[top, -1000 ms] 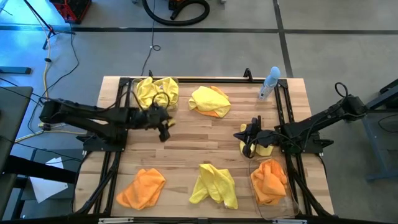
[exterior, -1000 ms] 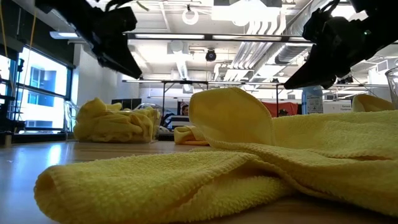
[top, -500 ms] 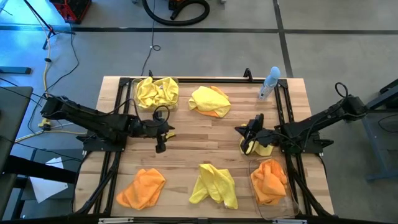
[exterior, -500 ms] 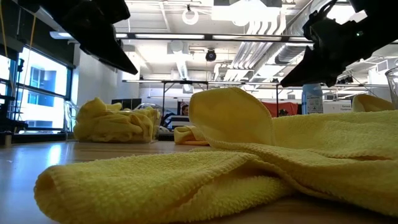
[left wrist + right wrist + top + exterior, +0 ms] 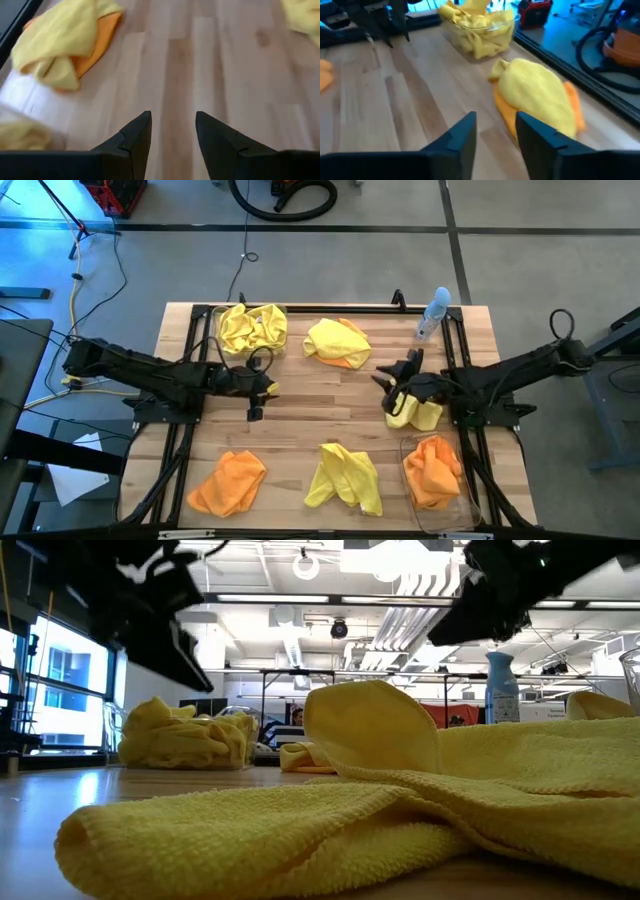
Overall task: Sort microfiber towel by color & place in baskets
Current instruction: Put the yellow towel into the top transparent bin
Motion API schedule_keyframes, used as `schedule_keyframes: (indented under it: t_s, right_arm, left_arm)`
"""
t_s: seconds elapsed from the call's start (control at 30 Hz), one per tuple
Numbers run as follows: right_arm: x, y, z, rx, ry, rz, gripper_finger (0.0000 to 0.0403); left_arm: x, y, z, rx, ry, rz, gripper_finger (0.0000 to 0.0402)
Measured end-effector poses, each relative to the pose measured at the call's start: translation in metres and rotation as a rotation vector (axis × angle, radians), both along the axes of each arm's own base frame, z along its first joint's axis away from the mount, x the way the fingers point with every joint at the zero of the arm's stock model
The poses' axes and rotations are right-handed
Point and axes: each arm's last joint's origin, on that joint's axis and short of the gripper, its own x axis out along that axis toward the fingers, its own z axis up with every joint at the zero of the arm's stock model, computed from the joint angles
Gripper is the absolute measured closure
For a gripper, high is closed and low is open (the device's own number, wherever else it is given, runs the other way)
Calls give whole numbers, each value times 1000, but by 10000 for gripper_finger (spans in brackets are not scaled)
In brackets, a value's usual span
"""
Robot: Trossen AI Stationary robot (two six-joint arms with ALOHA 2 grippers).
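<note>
right gripper lets go of a yellow towel mid-table

the right gripper [image 5: 392, 380] is now hanging with its fingers parted and empty, where a second ago it was clamped shut. the yellow towel [image 5: 418, 414] it was holding is lying on the table [image 5: 300, 415] just beside the orange-filled basket [image 5: 470, 510], not in the far yellow basket [image 5: 252, 328]. that towel is probably still needing a carry across. the left gripper [image 5: 253, 404] is hovering open over bare wood, having swung back from the yellow basket. a mixed yellow-and-orange pile [image 5: 338, 342], an orange towel [image 5: 228, 482] and another yellow one [image 5: 346, 478] are still waiting.
</note>
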Motion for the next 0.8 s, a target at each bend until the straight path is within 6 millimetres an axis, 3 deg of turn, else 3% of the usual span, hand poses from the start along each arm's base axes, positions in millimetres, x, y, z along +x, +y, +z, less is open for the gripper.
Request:
schedule_keyframes:
  t_s: [0.13, 0.37, 0.53, 0.67, 0.8]
  right_arm:
    - [-3, -9, 34, 114, 141, -61, 224]
    - [-23, -20, 65, 416, 570, -192, 175]
    - [-26, -17, 55, 499, 829, -195, 171]
    - [-25, -12, 37, 643, 937, -194, 171]
    - [-26, -11, 16, 651, 991, -202, 171]
  left_arm:
    - [-12, 12, -11, -15, -2, 69, 257]
    - [-26, 21, 7, -31, -128, 62, 257]
    - [-34, 23, 18, -26, -202, 72, 257]
    - [-37, 22, 21, -52, -230, 87, 257]
    - [-37, 22, 22, -62, -236, 93, 257]
